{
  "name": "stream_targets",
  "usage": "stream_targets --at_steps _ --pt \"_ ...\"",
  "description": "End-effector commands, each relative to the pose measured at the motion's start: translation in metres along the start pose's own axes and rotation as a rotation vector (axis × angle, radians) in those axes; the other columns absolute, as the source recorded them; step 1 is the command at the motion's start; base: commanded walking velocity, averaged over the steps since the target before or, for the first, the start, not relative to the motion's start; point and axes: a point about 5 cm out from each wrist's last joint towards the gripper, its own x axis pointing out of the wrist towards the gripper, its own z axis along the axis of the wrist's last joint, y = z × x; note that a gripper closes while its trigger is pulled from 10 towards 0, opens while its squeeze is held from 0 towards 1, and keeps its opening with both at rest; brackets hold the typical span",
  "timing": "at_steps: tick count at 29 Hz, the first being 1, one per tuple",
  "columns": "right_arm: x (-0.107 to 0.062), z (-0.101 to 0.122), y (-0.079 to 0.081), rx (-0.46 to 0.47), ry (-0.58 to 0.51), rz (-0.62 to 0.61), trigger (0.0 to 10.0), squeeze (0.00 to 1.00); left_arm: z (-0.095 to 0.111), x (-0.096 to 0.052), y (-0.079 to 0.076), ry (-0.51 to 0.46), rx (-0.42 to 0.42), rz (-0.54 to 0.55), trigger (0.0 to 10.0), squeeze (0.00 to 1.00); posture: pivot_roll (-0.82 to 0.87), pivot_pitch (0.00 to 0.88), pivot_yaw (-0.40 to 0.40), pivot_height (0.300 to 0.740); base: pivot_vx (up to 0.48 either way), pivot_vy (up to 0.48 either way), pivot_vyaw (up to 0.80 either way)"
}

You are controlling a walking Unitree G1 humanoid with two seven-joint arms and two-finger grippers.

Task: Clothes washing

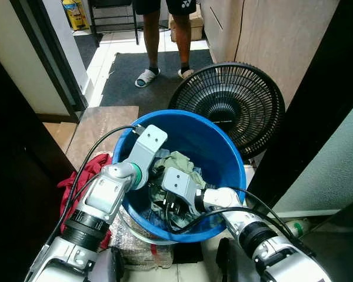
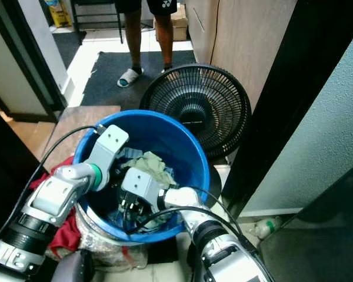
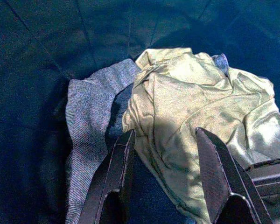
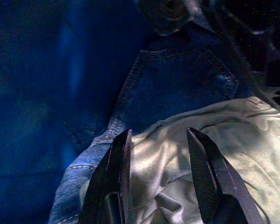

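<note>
In blue tub (image 1: 229,170): 2 tools, left tool (image 3: 164,151) & right tool (image 4: 158,149), fingers apart; 3 garments.

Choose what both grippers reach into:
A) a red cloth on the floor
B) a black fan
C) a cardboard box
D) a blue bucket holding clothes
D: the left gripper and right gripper, fingers open, hover over a pale green garment inside the blue bucket.

Glossy plastic bucket (image 1: 226,154), seemingly soft cloth
</note>
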Motion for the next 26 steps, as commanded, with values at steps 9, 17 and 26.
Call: stream_targets --at_steps 9,17,26 --pt "-0.020 -0.030 0.003 -0.135 0.206 0.065 10.0 0.00 -0.004 0.002 0.000 0.020 -0.009 -0.008 10.0 0.00 0.08 0.105 0.103 0.490 0.000 0.000 0.00" --pt "-0.023 -0.032 0.001 -0.175 0.243 0.085 10.0 0.00 -0.003 0.003 -0.002 0.017 -0.009 -0.016 10.0 0.00 0.08 0.105 0.105 0.490 0.000 0.000 0.00" --pt "-0.029 -0.031 0.006 -0.146 0.212 0.170 10.0 0.00 -0.002 0.004 -0.001 0.019 -0.006 -0.018 10.0 0.00 0.09 0.108 0.108 0.490 0.000 0.000 0.00"
